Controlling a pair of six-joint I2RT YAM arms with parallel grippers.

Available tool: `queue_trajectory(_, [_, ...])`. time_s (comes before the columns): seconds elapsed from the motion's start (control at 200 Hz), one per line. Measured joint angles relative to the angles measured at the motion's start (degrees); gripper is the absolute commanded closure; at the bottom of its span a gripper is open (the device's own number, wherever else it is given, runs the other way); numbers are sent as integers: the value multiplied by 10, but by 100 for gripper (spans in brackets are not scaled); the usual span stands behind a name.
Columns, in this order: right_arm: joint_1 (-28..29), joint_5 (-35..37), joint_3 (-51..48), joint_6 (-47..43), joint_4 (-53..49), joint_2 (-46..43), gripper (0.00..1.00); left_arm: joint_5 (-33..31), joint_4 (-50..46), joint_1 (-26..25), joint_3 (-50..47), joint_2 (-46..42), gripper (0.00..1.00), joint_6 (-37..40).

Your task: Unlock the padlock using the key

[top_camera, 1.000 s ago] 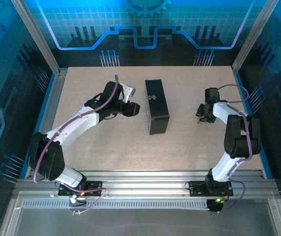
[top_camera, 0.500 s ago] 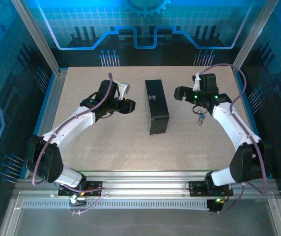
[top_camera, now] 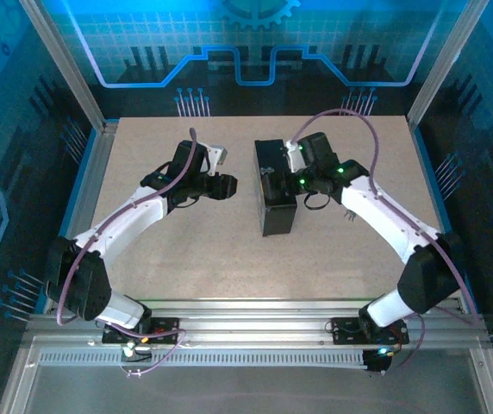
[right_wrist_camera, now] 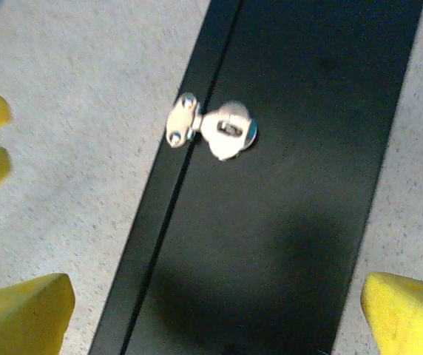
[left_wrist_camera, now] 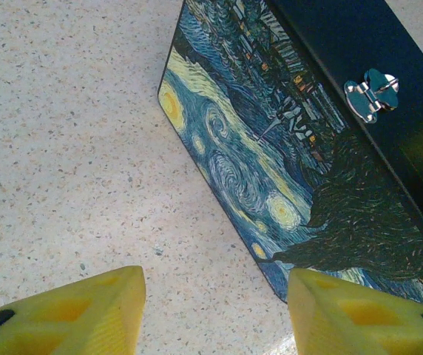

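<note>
Blue-lit enclosure (top_camera: 246, 52) with aluminium posts is seen around a pale speckled counter (top_camera: 186, 250). A black box (top_camera: 274, 207) is laid mid-counter, its swirly painted face (left_wrist_camera: 271, 163) turned toward the left claw (top_camera: 232, 187), which is held spread and empty just beside it. The right claw (top_camera: 278, 183) is held over the box top, fingers parted, nothing gripped. A silver latch (right_wrist_camera: 213, 130) is seen ahead of its fingers. A tiny speck by the right forearm is taken to be the key (top_camera: 348, 214), lying on the counter well apart from both claws; its detail cannot be told.
</note>
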Motion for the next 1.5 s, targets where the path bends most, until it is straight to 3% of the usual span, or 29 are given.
queue_trajectory(0.41, [60,85,74,-5,-64,78,0,-4,-8,0,-3,0,45,0])
queue_trajectory(0.58, [57,83,65,11,-55,83,11,-9,-9,0,-3,0,45,0])
queue_trajectory(0.71, [19,10,3,36,19,47,13,-10,-11,0,-3,0,45,1])
queue_trajectory(0.94, [-100,-212,-117,159,212,32,11,-10,-10,0,-3,2,45,-1])
queue_trajectory(1.221, [-108,-344,-127,223,292,110,7,-53,9,5,3,91,44,-50])
queue_trajectory(1.501, [-107,-382,-105,227,303,163,4,-129,38,21,4,143,43,-93])
